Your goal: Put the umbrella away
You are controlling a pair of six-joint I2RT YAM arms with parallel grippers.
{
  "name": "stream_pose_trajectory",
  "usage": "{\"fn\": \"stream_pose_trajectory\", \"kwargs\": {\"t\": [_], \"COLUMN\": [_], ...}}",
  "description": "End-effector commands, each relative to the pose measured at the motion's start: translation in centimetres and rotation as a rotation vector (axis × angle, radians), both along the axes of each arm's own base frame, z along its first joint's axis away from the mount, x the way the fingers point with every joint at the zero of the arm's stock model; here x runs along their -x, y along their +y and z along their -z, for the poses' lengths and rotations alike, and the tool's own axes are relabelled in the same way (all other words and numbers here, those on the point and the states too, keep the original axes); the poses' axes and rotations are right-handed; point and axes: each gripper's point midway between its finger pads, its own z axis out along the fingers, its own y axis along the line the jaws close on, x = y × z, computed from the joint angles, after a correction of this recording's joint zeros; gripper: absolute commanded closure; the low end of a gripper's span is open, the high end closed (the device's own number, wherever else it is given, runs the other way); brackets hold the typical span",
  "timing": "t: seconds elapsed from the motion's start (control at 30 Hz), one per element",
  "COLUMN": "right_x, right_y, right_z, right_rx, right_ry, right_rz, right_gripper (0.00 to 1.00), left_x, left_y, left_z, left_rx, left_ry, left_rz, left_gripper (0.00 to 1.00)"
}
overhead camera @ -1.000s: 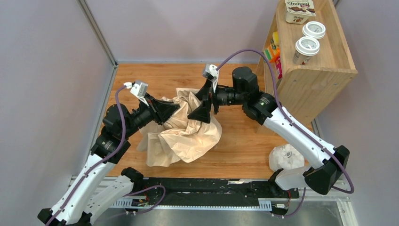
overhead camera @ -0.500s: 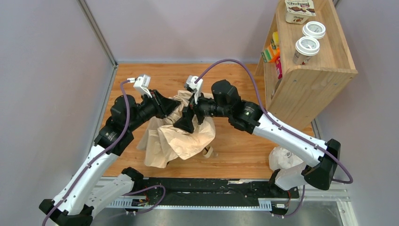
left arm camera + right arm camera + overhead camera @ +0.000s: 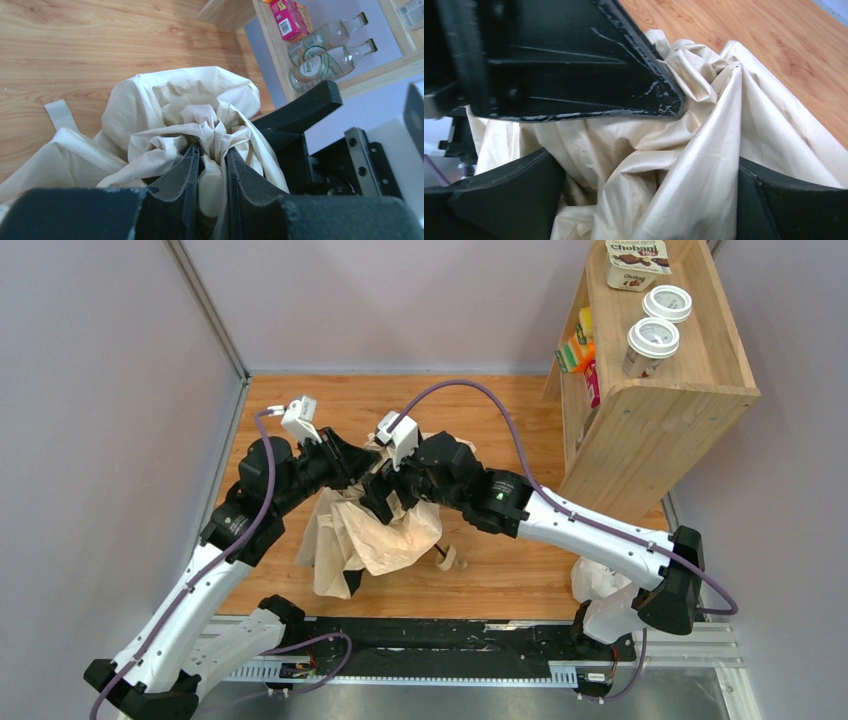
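Pinching: the left fingers (image 3: 172, 192) are pressed in on a bunched fold of the umbrella (image 3: 372, 530). A pale rounded piece sits in the narrow gap between them; what it is cannot be told.
Right side: the right fingers (image 3: 509, 195) stand spread wide, one on each side of a ridge of cream canopy, not clamped on it.
Umbrella place: it is held up bunched above the middle of the tabletop (image 3: 500, 400), under both wrists, which meet just beside each other above it.
Handle: the small wooden knob (image 3: 447, 558) shows at the umbrella's right edge, toward the arm bases.
Strap: the strap tab (image 3: 60, 114) lies flat on the wood beside the canopy.
Shelf: the wooden shelf (image 3: 660, 410) stands at the right, well apart from the umbrella, with two lidded cups (image 3: 653, 338) and a yoghurt tub (image 3: 637, 262) on top and glass bottles (image 3: 325, 55) and a pink box (image 3: 292, 17) inside.
Bag: the white plastic bag (image 3: 598, 575) sits near the right arm's base.
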Motion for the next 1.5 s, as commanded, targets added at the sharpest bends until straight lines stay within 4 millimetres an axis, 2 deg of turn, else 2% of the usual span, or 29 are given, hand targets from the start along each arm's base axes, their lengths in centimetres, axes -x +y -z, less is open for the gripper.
{"fn": "stream_pose_trajectory", "kwargs": {"t": [0.0, 0.2, 0.33, 0.47, 0.6, 0.63, 0.73, 0.77, 0.83, 0.87, 0.93, 0.97, 1.3, 1.33, 1.37, 1.4, 1.43, 1.47], "right_x": [-2.1, -3.2, -2.9, -2.9, -3.2, -3.2, -2.7, -2.8, -3.1, -3.4, -3.2, -3.3, -1.8, -1.7, -1.1, -0.9, -0.9, -0.9], "right_y": [-0.9, -1.2, 0.2, 0.8, 0.0, 0.0, 0.3, 0.3, 0.4, 0.5, 0.7, 0.6, 0.0, -0.1, 0.0, -0.2, -0.4, -0.7], "right_z": [0.4, 0.5, 0.1, -0.1, -0.5, -1.6, -2.3, -2.3, -2.0, -1.8, -1.6, -1.6, -0.8, -0.8, -0.8, -0.6, -0.5, -0.3], "right_rx": [0.041, 0.049, 0.008, -0.03, -0.098, -0.151, -0.186, -0.184, -0.177, -0.174, -0.166, -0.168, -0.195, -0.197, -0.2, -0.199, -0.198, -0.193], "right_ry": [-0.051, -0.07, -0.067, -0.088, -0.118, -0.138, -0.151, -0.148, -0.147, -0.144, -0.139, -0.14, -0.124, -0.12, -0.109, -0.099, -0.095, -0.091], "right_rz": [0.09, 0.146, 0.085, 0.069, 0.086, 0.078, 0.043, 0.055, 0.067, 0.078, 0.064, 0.066, 0.014, 0.015, -0.02, -0.019, -0.013, -0.007], "right_gripper": [0.0, 0.0, 0.0, 0.0, 0.11, 0.16, 0.32, 0.33, 0.29, 0.2, 0.2, 0.24, 0.96, 1.0, 1.0, 1.0, 1.0, 1.0], "left_x": [1.4, 2.1, 2.5, 3.0, 3.3, 3.3, 3.3, 3.3, 3.3, 3.3, 3.3, 3.3, 3.7, 3.7, 3.7, 3.8, 3.6, 3.8], "left_y": [-0.6, -1.1, -2.2, -3.2, -3.6, -3.6, -4.0, -4.1, -4.3, -4.6, -4.9, -4.9, -4.8, -4.7, -4.7, -4.5, -4.2, -3.8], "left_z": [-5.4, -4.6, -5.4, -6.5, -6.5, -6.6, -6.3, -6.4, -6.4, -6.3, -6.8, -6.8, -7.6, -7.9, -7.5, -8.2, -7.6, -8.6], "left_rx": [0.081, 0.067, 0.111, 0.151, 0.172, 0.177, 0.203, 0.216, 0.234, 0.24, 0.263, 0.268, 0.236, 0.23, 0.215, 0.198, 0.172, 0.146], "left_ry": [-0.204, -0.19, -0.206, -0.223, -0.206, -0.208, -0.187, -0.187, -0.177, -0.171, -0.181, -0.177, -0.218, -0.234, -0.215, -0.244, -0.222, -0.267], "left_rz": [0.082, 0.131, 0.199, 0.258, 0.289, 0.289, 0.304, 0.306, 0.314, 0.328, 0.343, 0.347, 0.362, 0.361, 0.358, 0.355, 0.338, 0.329], "left_gripper": [1.0, 1.0, 1.0, 1.0, 1.0, 1.0, 1.0, 1.0, 1.0, 1.0, 1.0, 1.0, 1.0, 0.92, 0.84, 0.67, 0.59, 0.4]}}
